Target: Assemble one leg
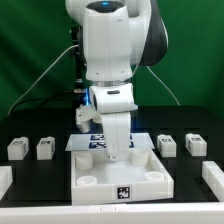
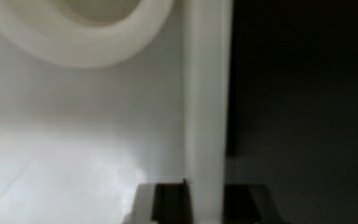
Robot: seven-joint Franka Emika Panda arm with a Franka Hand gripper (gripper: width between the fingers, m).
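Four small white legs with tags stand on the black table: two at the exterior view's left [image 1: 16,148] [image 1: 44,148] and two at its right [image 1: 166,144] [image 1: 195,144]. The large white tray-like piece [image 1: 100,182] lies in the middle front. My gripper [image 1: 120,150] is down at the tray's rear rim. In the wrist view my gripper [image 2: 204,192] straddles the raised rim [image 2: 202,100], with a dark finger [image 2: 165,203] pressed on each side. A round socket [image 2: 98,20] shows on the tray floor. No leg is in the wrist view.
The marker board [image 1: 88,141] lies just behind the tray, partly hidden by the arm. White blocks stand at the exterior view's left edge [image 1: 5,180] and right edge [image 1: 213,178]. A green wall closes off the back.
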